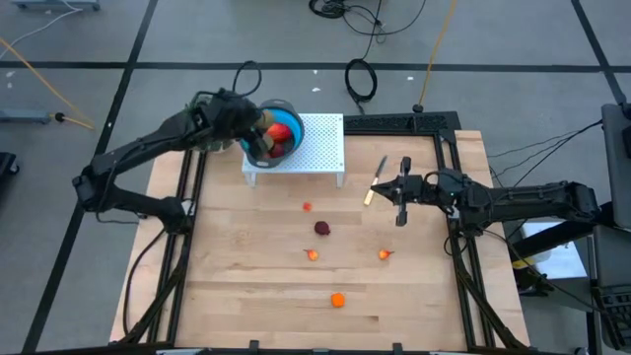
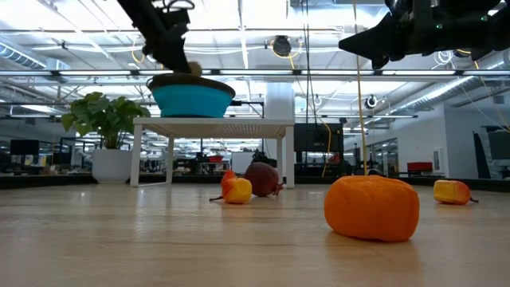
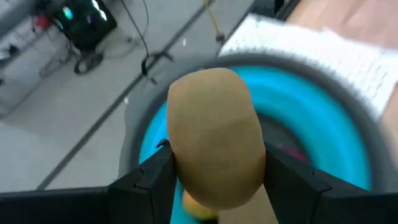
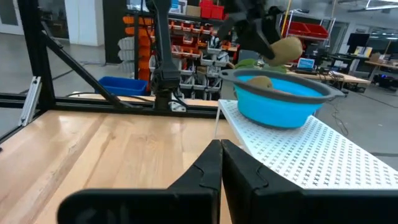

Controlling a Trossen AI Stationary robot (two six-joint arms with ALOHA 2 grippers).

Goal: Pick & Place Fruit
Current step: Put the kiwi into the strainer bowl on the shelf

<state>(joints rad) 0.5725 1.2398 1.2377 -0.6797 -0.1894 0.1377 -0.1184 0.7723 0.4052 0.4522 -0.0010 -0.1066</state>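
A blue bowl stands on a white perforated stand at the table's far side, with red fruit inside. My left gripper hovers over the bowl's left rim, shut on an olive-brown oval fruit. Over the table's right side, my right gripper is shut with nothing in it, pointing level toward the stand. More fruit lies on the wood: a tiny orange-red bit, a dark red ball, two small orange-red pieces and an orange ball. My left gripper pinches the olive-brown oval's two long sides between its two fingers. It comes slanting down from the table's left side. The oval sticks out past the fingertips, lifted clear above the blue bowl's rim.
A slim pale-handled knife lies on the wood just left of my right gripper. Black frame rails run along the table's left and right sides. A green plant stands in the room beyond the table.
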